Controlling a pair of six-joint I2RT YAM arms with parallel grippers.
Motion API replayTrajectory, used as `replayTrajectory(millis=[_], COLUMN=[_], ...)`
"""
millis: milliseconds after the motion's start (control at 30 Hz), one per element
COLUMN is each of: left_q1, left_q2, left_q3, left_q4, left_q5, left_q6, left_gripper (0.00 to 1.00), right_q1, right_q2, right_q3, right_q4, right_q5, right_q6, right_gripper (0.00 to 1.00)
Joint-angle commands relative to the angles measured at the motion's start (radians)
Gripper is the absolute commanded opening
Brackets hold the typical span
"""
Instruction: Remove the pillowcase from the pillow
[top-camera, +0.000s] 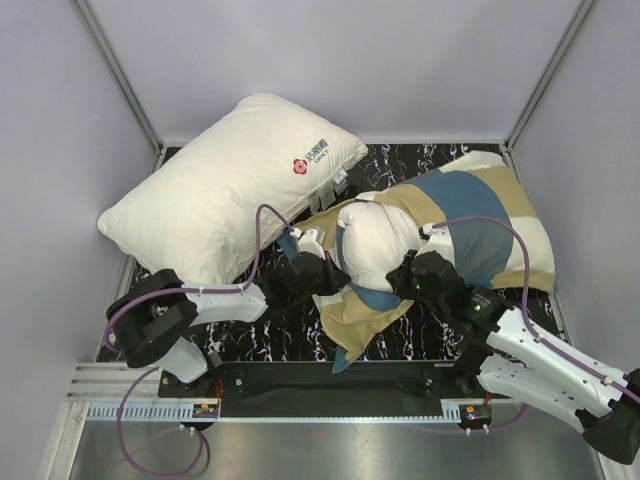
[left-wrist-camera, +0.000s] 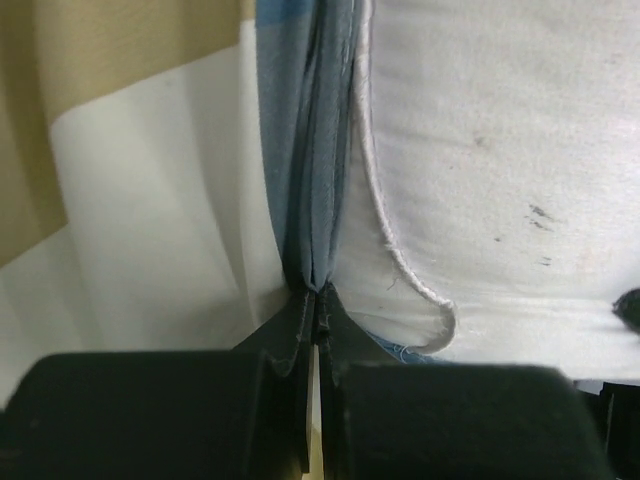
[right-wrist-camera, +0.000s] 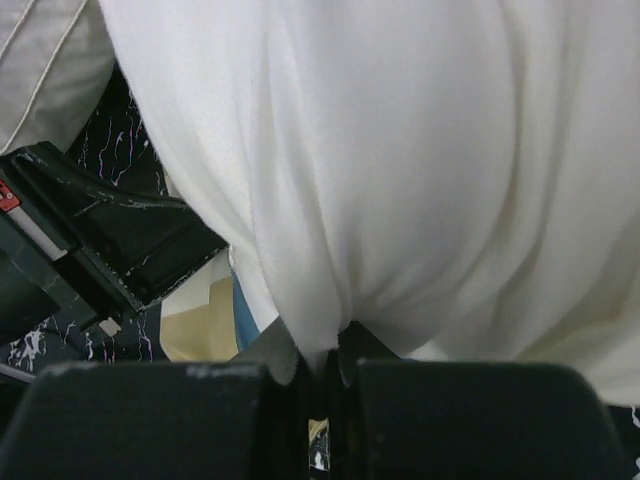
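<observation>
Checked pillowcase (top-camera: 478, 215) of soft fabric in teal blue, tan and cream, lying on the right half of the worktop (top-camera: 270, 335), a black surface with white marbling; its closed end reaches toward the far right corner. The pillowcase acts as the container: the plain, plump off-white pillow (top-camera: 378, 245) is partly inside it. One rounded end of the pillow bulges out of the open mouth near the worktop's centre, and loose checked cloth trails from there toward the near edge. Left tool (left-wrist-camera: 317, 300), jaws pressed together, pinching a blue fold of the pillowcase at the mouth, just beside the pillow's piped seam. Right tool (right-wrist-camera: 325, 358), jaws likewise pressed together, pinching a gathered tuck of the pillow's white cloth on the side of the bulge facing the near edge. Second white pillow with a red printed logo (top-camera: 230, 185), uncovered, lying over the far left corner and apart from both tools.
</observation>
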Motion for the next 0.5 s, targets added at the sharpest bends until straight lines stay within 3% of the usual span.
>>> replayTrajectory(millis=[0, 133, 233, 267, 300, 367, 467], left_q1=[0.060, 0.060, 0.055, 0.054, 0.051, 0.043, 0.035], left_q2=[0.047, -0.016, -0.088, -0.106, -0.141, -0.190, -0.232], left_q3=[-0.045, -0.072, -0.116, -0.126, -0.135, -0.155, -0.167], left_q4=[-0.324, -0.327, -0.315, -0.310, -0.310, -0.310, -0.319], left_q5=[-0.121, -0.120, -0.109, -0.107, -0.103, -0.101, -0.104], left_q6=[0.138, 0.141, 0.139, 0.139, 0.139, 0.138, 0.144], left_gripper=[0.00, 0.00, 0.00, 0.00, 0.00, 0.00, 0.00], right_q1=[0.075, 0.173, 0.232, 0.258, 0.270, 0.304, 0.364], right_q2=[-0.042, 0.026, 0.070, 0.079, 0.096, 0.115, 0.178], right_q3=[0.028, 0.120, 0.191, 0.239, 0.263, 0.319, 0.384], right_q4=[0.013, -0.025, -0.053, -0.053, -0.049, -0.015, 0.054], right_q5=[0.151, 0.224, 0.327, 0.353, 0.362, 0.376, 0.358], right_q6=[0.060, -0.018, -0.092, -0.112, -0.133, -0.207, -0.297], right_gripper=[0.00, 0.03, 0.36, 0.59, 0.68, 0.78, 0.83])
